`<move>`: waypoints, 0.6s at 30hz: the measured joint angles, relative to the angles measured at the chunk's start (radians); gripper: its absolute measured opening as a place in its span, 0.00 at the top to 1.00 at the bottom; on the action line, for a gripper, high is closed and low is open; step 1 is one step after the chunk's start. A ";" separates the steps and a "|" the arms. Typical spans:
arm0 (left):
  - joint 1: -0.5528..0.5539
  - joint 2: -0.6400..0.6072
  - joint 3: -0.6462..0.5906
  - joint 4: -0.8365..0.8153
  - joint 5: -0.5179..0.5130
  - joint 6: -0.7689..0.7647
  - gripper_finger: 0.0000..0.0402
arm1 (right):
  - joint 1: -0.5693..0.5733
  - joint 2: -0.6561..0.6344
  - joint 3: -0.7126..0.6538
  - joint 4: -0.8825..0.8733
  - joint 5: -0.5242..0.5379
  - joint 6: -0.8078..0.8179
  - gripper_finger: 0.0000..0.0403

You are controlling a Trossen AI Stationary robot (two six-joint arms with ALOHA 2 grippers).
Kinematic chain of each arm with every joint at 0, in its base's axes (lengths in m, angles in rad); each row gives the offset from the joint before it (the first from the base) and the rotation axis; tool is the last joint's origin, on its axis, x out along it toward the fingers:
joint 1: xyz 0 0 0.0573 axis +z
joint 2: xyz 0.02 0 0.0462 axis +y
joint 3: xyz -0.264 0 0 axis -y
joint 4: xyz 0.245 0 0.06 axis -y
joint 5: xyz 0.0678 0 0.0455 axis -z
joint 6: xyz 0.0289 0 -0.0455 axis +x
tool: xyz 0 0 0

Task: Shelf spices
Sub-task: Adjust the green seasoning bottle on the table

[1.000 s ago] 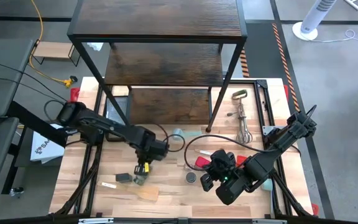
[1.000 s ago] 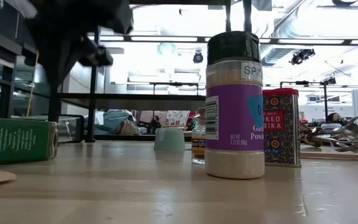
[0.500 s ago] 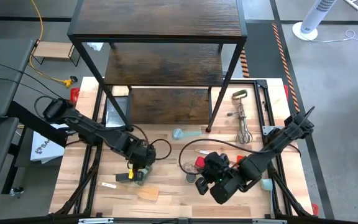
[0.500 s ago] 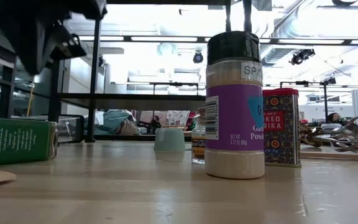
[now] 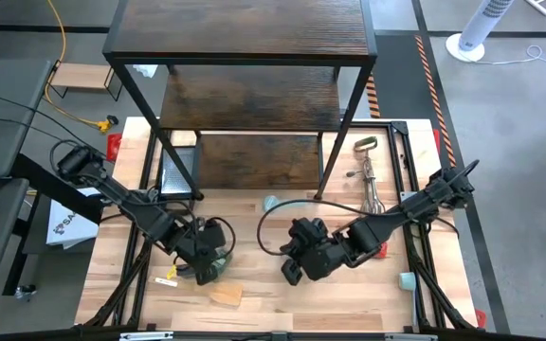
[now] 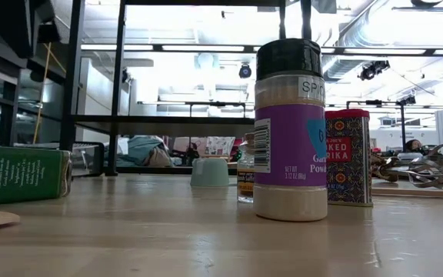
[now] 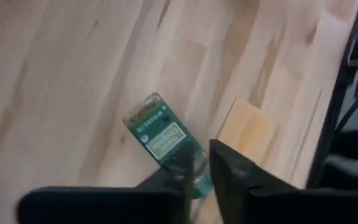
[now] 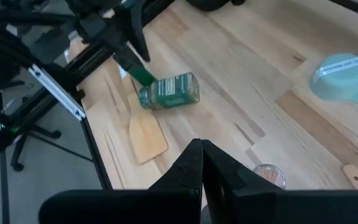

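Note:
The green-lidded spice jar (image 7: 161, 132) lies on its side on the table (image 5: 218, 267) (image 8: 169, 92) (image 6: 21, 175). My left gripper (image 7: 201, 157) (image 5: 207, 269) hangs right over its body, fingers shut to a narrow slit. My right gripper (image 8: 201, 148) (image 5: 291, 269) is shut, hovering mid-table and touching nothing. The dark-lidded jar with the purple label (image 6: 289, 131), the red tin (image 6: 348, 158) and the tiny pale jar (image 6: 244, 178) stand upright. The dark wood shelf (image 5: 245, 57) stands at the far side. My left gripper hovers well above the lying green jar (image 8: 146, 94), fingers slanting across it. The fingertips do not touch the jar. The jar rests with its side on the table.
A wooden spatula (image 5: 226, 295) (image 8: 146, 138) lies close beside the green jar, toward the near edge. A teal scoop (image 8: 340, 68) and a metal egg beater (image 5: 368, 185) lie near the shelf's legs. Cables loop around both arms.
My left gripper has moved toward the table's near left and up a little, leaving the low view. My right gripper has travelled toward the table's left and a little toward the far edge. The jars have stayed where they were.

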 joint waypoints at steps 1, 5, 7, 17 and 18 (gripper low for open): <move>-0.004 0.003 0.000 0.004 -0.001 -0.054 0.82 | 0.003 0.000 0.000 -0.006 -0.006 -0.005 1.00; -0.029 0.012 0.000 0.003 -0.011 -0.263 0.61 | 0.023 0.000 0.000 -0.069 -0.007 0.003 1.00; -0.035 0.021 0.000 -0.012 -0.026 -0.344 0.50 | 0.035 0.000 0.000 -0.114 0.003 0.011 1.00; 0.016 0.160 0.001 0.002 0.049 -0.400 0.18 | 0.069 0.000 0.000 -0.240 0.018 0.014 1.00; 0.022 0.178 0.001 0.000 0.057 -0.407 0.18 | 0.070 0.000 0.000 -0.238 0.018 0.015 1.00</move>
